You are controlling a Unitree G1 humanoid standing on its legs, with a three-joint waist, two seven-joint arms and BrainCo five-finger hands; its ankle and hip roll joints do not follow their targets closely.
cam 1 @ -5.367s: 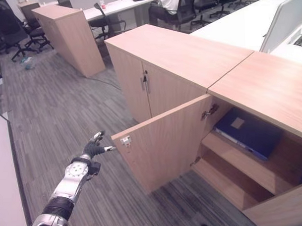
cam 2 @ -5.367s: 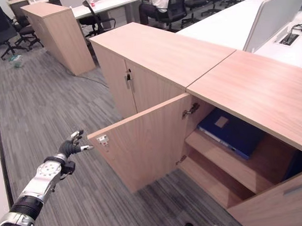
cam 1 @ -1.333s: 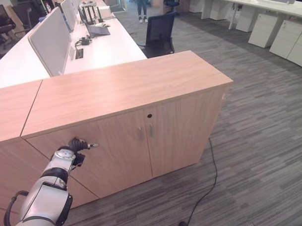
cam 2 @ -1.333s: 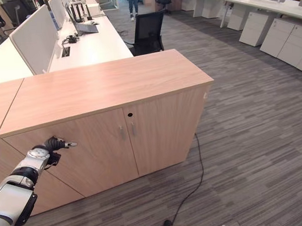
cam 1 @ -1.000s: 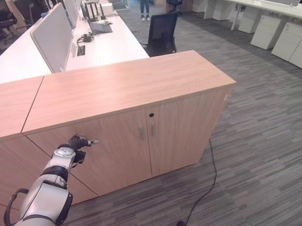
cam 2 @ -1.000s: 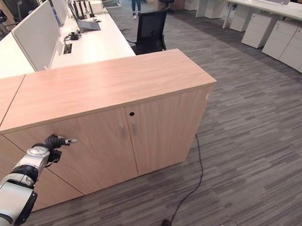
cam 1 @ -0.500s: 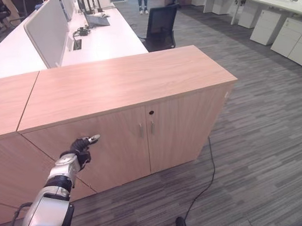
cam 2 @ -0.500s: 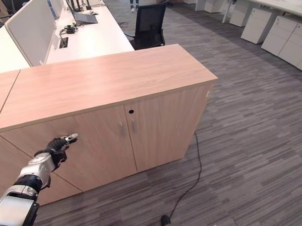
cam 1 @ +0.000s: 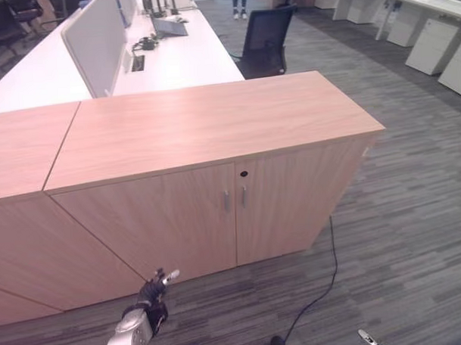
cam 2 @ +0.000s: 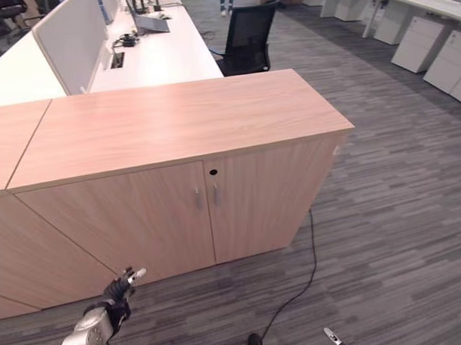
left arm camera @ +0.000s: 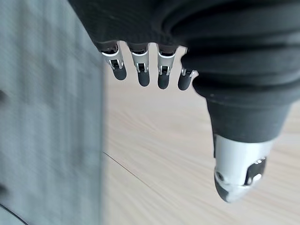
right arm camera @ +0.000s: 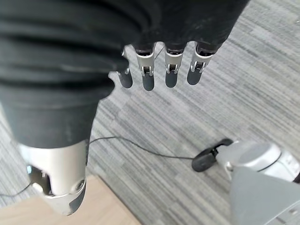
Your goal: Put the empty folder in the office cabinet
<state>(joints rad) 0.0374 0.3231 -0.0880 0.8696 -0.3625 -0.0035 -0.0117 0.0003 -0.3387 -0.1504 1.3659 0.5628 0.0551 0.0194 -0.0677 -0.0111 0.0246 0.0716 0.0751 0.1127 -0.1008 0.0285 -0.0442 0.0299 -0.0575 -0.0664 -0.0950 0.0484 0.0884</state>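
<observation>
Left hand [cam 1: 148, 300] (apparently empty) before cabinet [cam 1: 214, 135].

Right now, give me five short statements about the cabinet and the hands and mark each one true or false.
1. The cabinet doors in front are shut. True.
2. The left hand holds a folder. False: it holds nothing, and its fingers are straight.
3. A black office chair stands beyond the cabinet. True.
4. The right hand grips a door handle. False: its straight fingers hang over the carpet, touching nothing.
5. A stack of papers lies on the cabinet top. False: the top is bare wood.
</observation>
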